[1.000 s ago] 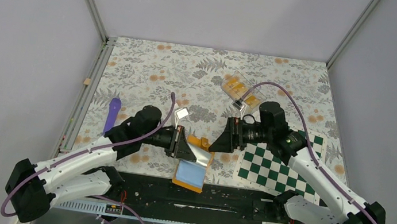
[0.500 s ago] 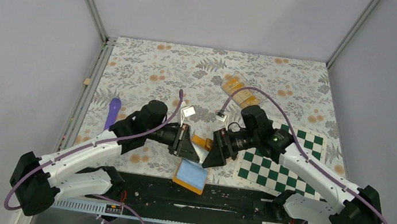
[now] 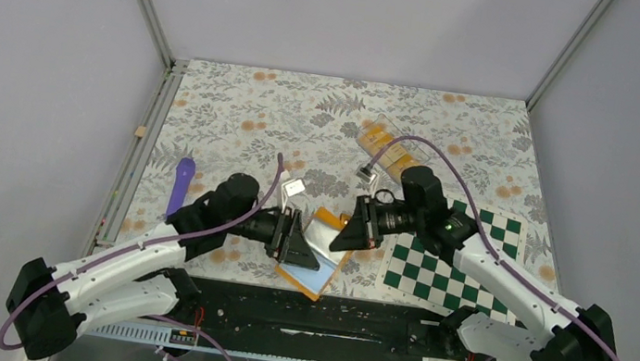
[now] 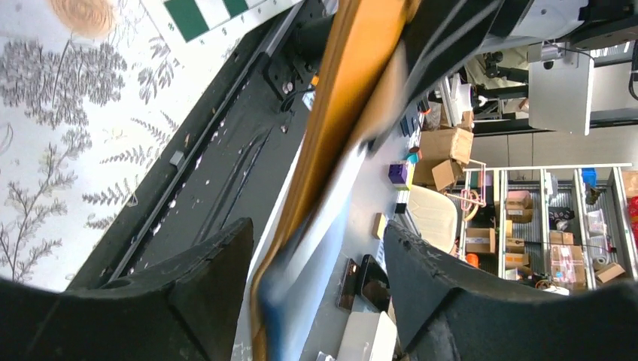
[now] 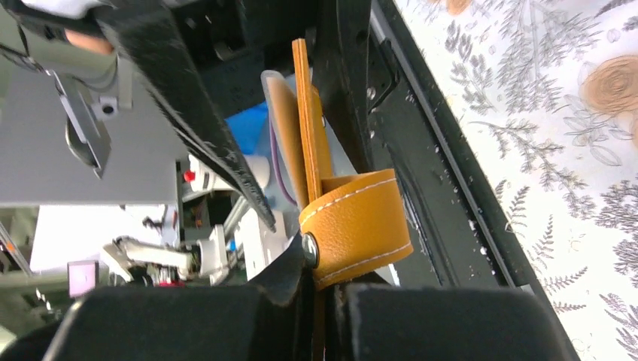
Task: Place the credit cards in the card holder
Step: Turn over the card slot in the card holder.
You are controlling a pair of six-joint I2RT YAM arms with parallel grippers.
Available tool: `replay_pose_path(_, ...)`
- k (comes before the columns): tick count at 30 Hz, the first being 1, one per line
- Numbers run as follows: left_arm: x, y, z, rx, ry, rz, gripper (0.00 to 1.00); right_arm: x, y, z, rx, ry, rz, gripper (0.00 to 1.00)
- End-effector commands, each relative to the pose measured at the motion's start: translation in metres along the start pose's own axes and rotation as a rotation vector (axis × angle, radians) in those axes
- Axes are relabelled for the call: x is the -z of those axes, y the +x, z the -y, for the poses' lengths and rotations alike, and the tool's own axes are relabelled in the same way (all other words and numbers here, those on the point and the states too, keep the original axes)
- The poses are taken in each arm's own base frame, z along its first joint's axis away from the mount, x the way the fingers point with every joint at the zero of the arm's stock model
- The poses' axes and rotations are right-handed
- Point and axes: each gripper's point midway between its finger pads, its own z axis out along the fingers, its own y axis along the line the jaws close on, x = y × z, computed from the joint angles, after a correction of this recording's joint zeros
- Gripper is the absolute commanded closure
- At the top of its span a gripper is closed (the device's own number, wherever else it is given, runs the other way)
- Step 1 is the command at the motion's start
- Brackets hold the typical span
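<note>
Two black fingers of the right gripper (image 5: pixel 317 299) are being pressed together on the stitched tab of the card holder (image 5: pixel 353 226), just beside its stud. The orange wallet is being held on edge above the table's near edge, with its light-blue inside hanging toward the black rail. The left gripper (image 4: pixel 316 252) is being kept spread, one finger on either side of the blurred wallet edge; no squeeze from it is being shown. The holder is thus being carried between the two arms, by the right one alone as far as can be judged. The credit cards (image 3: pixel 374 135) are being left in the clear box (image 3: pixel 401 161) at the far side of the floral table (image 3: pixel 242 105), well apart from the wallet and beyond the chequered board (image 3: pixel 444 273).

The step in hand is being judged as readying the holder, not yet loading it. Next, the pockets are needing to be exposed and steadied, while a free gripper is being sent to the box for one card.
</note>
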Motion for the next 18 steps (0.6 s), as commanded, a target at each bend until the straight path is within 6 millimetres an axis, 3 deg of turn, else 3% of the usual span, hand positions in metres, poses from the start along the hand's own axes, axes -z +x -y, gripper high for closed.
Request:
replay_pose_path(1,-0.001,0.002,0.000,0.008,0.068,0.066,0.37,0.018,-0.032,-0.013,-0.033,-0.101,0.171,1.00)
replay_pose_path(3,-0.002,0.001,0.005,0.008,0.120,0.090,0.42,0.021,-0.035,-0.014,-0.066,-0.152,0.186,1.00)
replay_pose_path(4,-0.002,0.001,0.007,0.010,0.138,0.096,0.50,0.021,-0.035,-0.015,-0.079,-0.169,0.183,1.00)
replay_pose_path(8,-0.001,-0.003,0.014,0.004,0.160,0.101,0.96,0.018,-0.033,-0.004,-0.125,-0.162,0.179,1.00)
replay_pose_path(9,0.000,-0.005,0.015,-0.001,0.143,0.101,1.00,0.018,-0.033,0.002,-0.141,-0.143,0.186,0.91)
replay_pose_path(14,0.003,-0.006,0.006,0.016,0.015,0.059,1.00,0.025,-0.025,0.045,-0.149,0.123,0.190,0.32)
replay_pose_path(16,0.004,-0.004,0.005,0.034,-0.019,0.029,1.00,0.031,-0.017,0.057,-0.142,0.225,0.165,0.18)
replay_pose_path(18,0.006,-0.001,0.004,0.055,-0.049,-0.005,1.00,0.035,-0.012,0.062,-0.116,0.272,0.126,0.13)
